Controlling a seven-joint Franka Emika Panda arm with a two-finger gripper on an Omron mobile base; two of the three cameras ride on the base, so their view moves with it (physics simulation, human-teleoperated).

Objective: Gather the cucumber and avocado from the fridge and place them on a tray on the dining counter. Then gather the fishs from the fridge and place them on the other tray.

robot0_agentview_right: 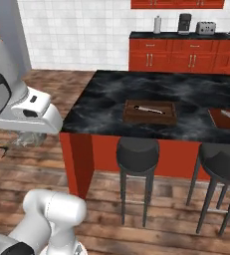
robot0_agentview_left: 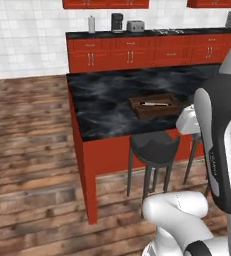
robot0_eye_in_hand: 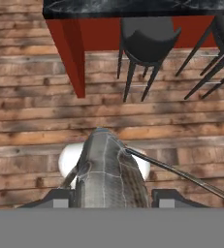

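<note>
We see the gripper [robot0_eye_in_hand: 111,201] closed on a grey fish [robot0_eye_in_hand: 106,169] in the hand view, its two dark fingertips [robot0_eye_in_hand: 60,197] pressed against either side of the scaly body, which points away from the hand over the wooden floor [robot0_eye_in_hand: 31,111]. In the right base view the fish [robot0_agentview_right: 27,139] shows as a pale, translucent shape hanging just under the white hand at the left, well short of the dining counter [robot0_agentview_right: 106,99].

On the black marble top of the dining counter [robot0_agentview_left: 102,100] lies a brown tray [robot0_agentview_left: 155,105], and in it a thin light-coloured item that we cannot identify. In the right base view the same tray [robot0_agentview_right: 150,112] sits near the counter's near edge, and a second tray [robot0_agentview_right: 225,118] lies farther right, partly cut off by the picture's edge, also with a pale object in it.

Two dark stools [robot0_agentview_right: 137,154] stand on the near side of the counter, under its edge. Beyond, along the far wall, we see red cabinets [robot0_agentview_right: 176,55] with a coffee machine [robot0_agentview_right: 184,23] and a toaster [robot0_agentview_right: 205,28] on top.
</note>
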